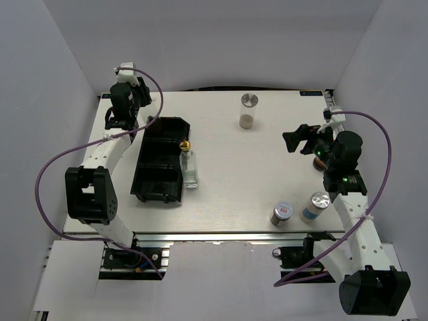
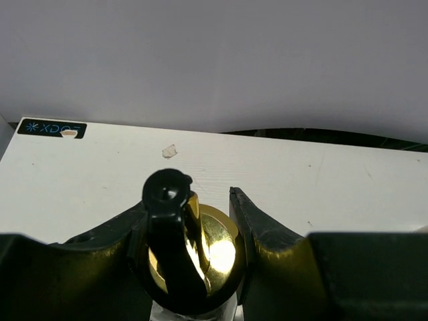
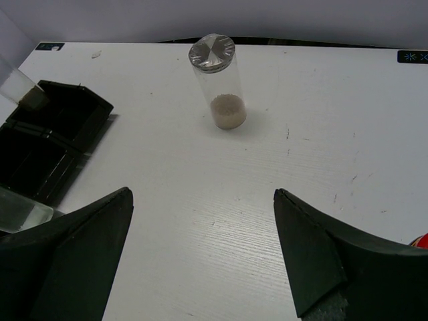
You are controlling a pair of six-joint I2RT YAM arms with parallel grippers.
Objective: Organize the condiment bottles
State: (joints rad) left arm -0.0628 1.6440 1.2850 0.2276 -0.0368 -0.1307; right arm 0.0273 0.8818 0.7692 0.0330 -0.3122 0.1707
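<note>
My left gripper (image 1: 125,114) hangs at the back left, beside the tray's far end, shut on the gold pourer top (image 2: 200,244) of a clear glass bottle (image 3: 15,85). A second gold-topped glass bottle (image 1: 190,166) stands against the tray's right side. The beige shaker (image 1: 248,111) stands at the back centre, also seen ahead of the right wrist as the beige shaker (image 3: 218,80). The red-label shaker (image 1: 281,212) and the blue-white shaker (image 1: 315,206) stand at the front right. My right gripper (image 1: 301,139) is open over bare table, its jaws empty. A red sliver (image 3: 421,241) shows by its right finger.
The black compartment tray (image 1: 160,160) lies on the table's left side, with the held bottle's lower end showing in its back compartment. The table's back edge and the wall are close behind the left gripper. The right arm's body covers the table around the right edge.
</note>
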